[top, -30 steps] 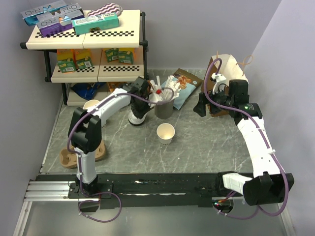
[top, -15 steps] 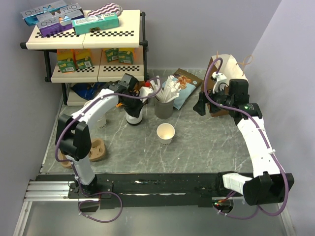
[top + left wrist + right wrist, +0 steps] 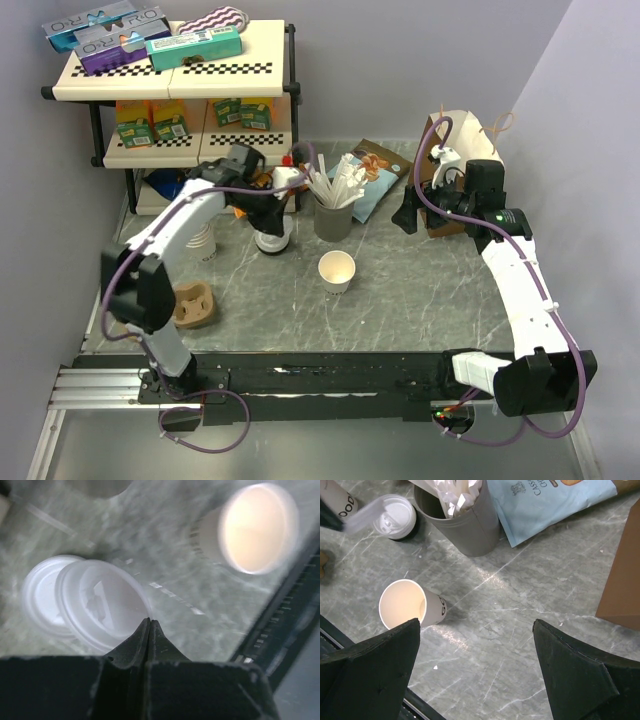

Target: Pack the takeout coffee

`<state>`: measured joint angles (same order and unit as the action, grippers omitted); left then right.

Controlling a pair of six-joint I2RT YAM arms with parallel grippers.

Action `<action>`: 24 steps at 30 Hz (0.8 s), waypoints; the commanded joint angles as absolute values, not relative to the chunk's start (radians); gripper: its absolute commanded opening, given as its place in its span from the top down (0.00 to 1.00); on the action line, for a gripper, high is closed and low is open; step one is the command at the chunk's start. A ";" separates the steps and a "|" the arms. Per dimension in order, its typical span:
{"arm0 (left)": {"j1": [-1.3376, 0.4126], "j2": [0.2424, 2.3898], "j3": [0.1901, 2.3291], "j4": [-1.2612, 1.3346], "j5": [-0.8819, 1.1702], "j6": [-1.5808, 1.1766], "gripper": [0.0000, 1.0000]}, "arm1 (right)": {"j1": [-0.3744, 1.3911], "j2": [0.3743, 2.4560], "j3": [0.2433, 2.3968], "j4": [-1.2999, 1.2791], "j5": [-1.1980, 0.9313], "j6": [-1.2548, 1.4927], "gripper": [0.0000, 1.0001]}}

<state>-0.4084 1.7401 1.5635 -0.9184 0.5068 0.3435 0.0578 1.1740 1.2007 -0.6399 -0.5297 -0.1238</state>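
Left tool: pressed together, pinching the rim of a white sip lid, which is held tilted just above the stack of loose lids.

Right tool: spread wide, holding nothing, hovering over bare tabletop near the paper bag.

Takeout coffee cup: upright on the tabletop, just in front of the straw holder, open-topped, nothing touching it.

Assessment: early stage. One lid is in hand. Capping the cup is not yet done. Putting the capped cup into the bag, presumably the packing step, also remains.
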 commanded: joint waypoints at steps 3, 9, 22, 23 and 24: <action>-0.304 1.552 1.485 -0.977 0.961 0.488 0.99 | 0.051 1.141 1.210 -0.614 -0.594 -0.158 0.00; -0.295 1.582 1.541 -1.137 1.092 0.673 0.99 | 0.052 1.123 1.201 -0.633 -0.727 -0.216 0.01; -0.497 1.232 0.985 0.392 1.048 -0.567 0.99 | 0.052 1.054 1.071 -0.497 -0.822 -0.087 0.00; -0.509 1.233 0.939 0.426 1.020 -0.596 0.99 | 0.054 1.046 1.054 -0.483 -0.815 -0.089 0.00; -0.520 1.236 0.922 0.507 1.011 -0.641 0.99 | 0.052 1.037 1.030 -0.467 -0.808 -0.074 0.00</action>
<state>-0.4782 1.2484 1.0092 0.0181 1.0763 -0.2745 0.0578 1.0740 1.0817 -0.5415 -0.7849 -0.1062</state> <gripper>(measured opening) 0.012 0.994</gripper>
